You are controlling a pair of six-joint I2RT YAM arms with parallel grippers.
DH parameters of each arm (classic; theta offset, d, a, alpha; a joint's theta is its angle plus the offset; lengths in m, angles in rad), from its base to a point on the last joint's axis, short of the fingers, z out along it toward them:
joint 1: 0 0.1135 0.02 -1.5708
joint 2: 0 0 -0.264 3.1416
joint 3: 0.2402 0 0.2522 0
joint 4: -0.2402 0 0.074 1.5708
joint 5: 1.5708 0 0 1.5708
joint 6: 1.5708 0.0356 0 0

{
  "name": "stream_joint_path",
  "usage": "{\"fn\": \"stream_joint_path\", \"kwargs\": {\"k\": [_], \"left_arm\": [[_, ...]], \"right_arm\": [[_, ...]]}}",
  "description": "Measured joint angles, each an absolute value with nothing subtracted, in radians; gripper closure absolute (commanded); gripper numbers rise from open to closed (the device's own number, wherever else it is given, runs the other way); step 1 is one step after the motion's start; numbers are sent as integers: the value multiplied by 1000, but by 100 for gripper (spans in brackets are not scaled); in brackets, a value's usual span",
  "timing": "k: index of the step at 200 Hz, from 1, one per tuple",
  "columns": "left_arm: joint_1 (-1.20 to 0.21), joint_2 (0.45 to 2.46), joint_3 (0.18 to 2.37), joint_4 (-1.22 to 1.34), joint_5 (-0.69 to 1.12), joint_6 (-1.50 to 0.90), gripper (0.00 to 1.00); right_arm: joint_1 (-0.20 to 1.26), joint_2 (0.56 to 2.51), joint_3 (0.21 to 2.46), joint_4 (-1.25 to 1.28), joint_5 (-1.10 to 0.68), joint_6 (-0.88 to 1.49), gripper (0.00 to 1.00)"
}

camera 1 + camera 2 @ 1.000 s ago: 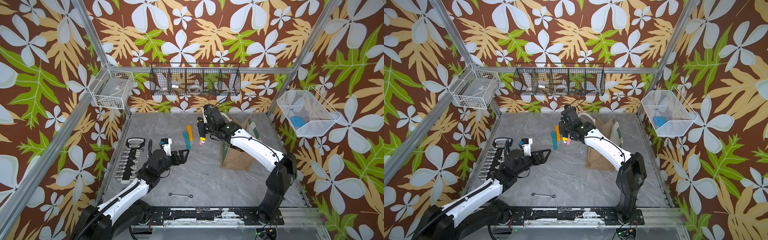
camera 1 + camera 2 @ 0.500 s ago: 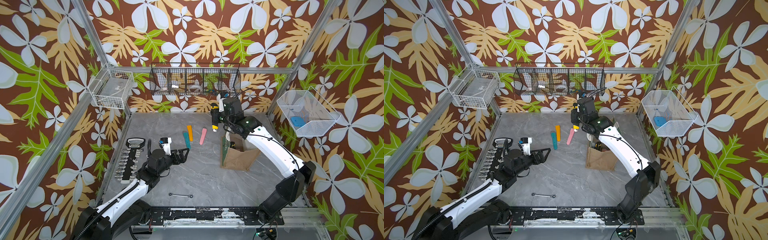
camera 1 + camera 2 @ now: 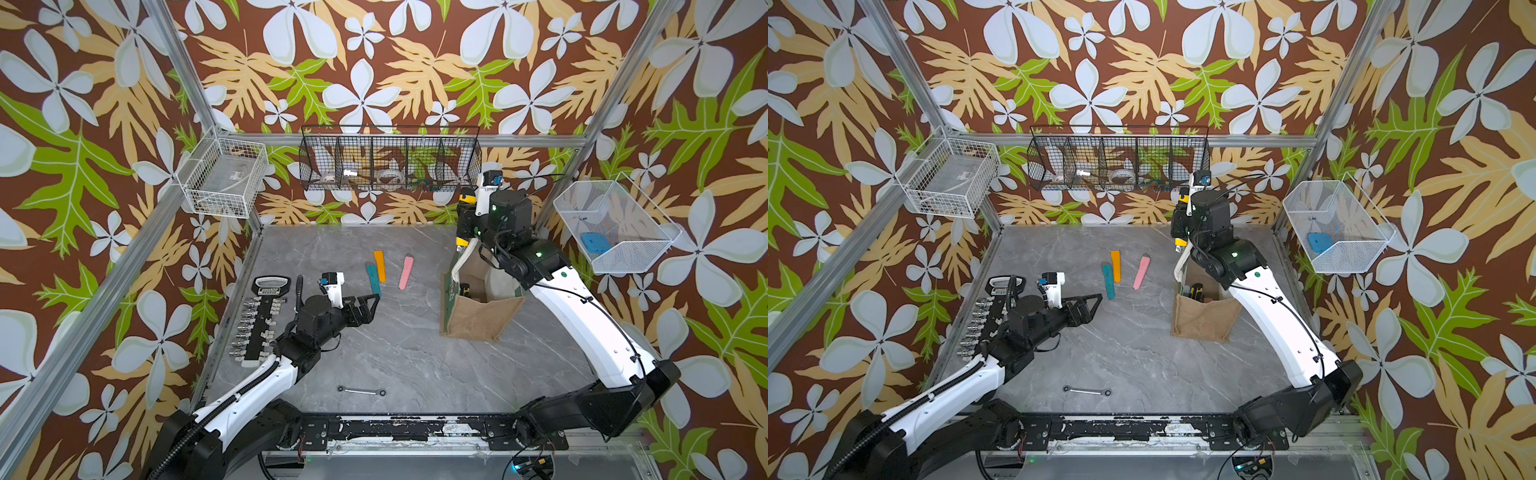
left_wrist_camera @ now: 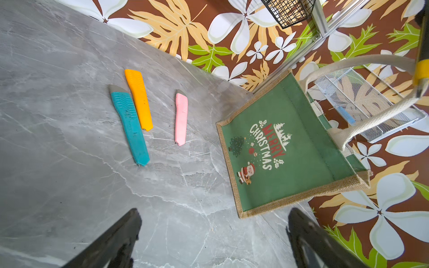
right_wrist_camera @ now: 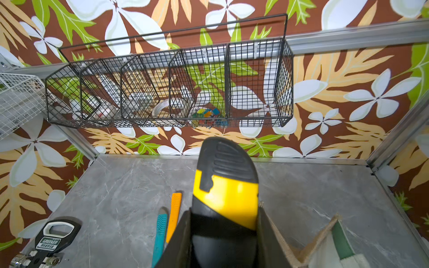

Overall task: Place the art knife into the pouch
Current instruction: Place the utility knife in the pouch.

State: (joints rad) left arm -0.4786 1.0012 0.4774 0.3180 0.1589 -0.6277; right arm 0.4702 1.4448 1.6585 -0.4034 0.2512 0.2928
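Your right gripper clamps the yellow-black art knife above the pouch by the tabletop's right edge, with the rope handle just beside it. Your left gripper gapes open near a teal knife, orange knife and pink knife.

The pouch bears "MERRY CHRISTMAS" on its green front panel, "MERRY" in red above "CHRISTMAS" in white. The black socket holder has a handle label reading "GREENER"; the smaller line beneath it is too small to read.
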Motion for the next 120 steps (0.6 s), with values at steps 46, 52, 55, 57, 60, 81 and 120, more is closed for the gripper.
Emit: {"fn": "stream_joint_path", "kwargs": {"k": [46, 52, 55, 57, 60, 81, 120], "left_arm": [[-479, 1018, 477, 319, 163, -628, 0], [-479, 1020, 477, 320, 163, -629, 0], [-479, 1021, 477, 321, 163, -631, 0], [-479, 1021, 477, 321, 163, -631, 0], [-479, 1023, 477, 323, 163, -631, 0], [-479, 1028, 477, 326, 166, -631, 0], [-479, 1042, 477, 339, 167, -635, 0]], "right_arm": [[465, 1380, 1655, -395, 295, 261, 79], [465, 1371, 1655, -394, 296, 260, 79], [465, 1368, 1655, -394, 296, 260, 79], [465, 1364, 1655, -394, 296, 260, 79], [464, 1360, 1655, -393, 296, 260, 79], [464, 1327, 1640, -379, 304, 257, 80], [456, 1299, 1553, -348, 341, 258, 81]]}}
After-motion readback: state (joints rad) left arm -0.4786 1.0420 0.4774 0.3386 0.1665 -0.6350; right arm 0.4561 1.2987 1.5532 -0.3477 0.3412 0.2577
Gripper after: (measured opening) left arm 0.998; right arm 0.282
